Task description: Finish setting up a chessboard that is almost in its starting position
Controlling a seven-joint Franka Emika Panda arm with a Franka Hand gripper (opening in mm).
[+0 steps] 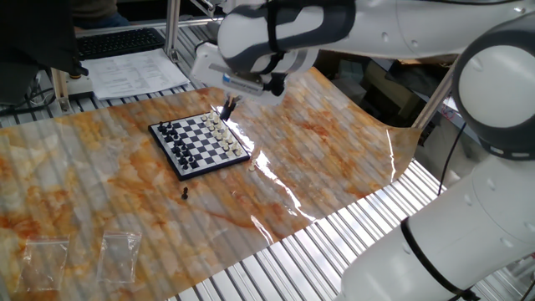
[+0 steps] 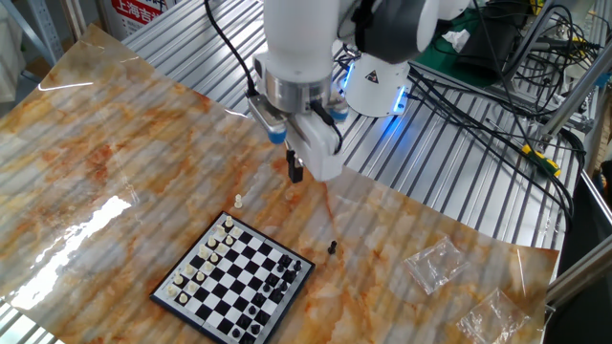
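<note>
Chessboard (image 2: 232, 283) on mat, well below jaws (image 2: 295, 173); jaws closed, holding nothing visible.

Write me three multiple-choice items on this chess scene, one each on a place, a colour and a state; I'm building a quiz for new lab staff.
1. Where does the lone cream piece stand?
A. On the orange mat just off the chessboard
B. Inside a plastic bag
C. On the printed sheet

2. What colour is the single piece standing off the board's other side?
A. Cream
B. Black
C. Red

3. How is the gripper placed?
A. Resting on the board
B. Above the mat, holding no piece
C. Clamped on a plastic bag

Answers: 1 A, it stands on the mat beside the cream side's corner. 2 B, it shows dark against the mat. 3 B, its tip hangs over the mat beyond the board, with nothing seen in it.
</note>
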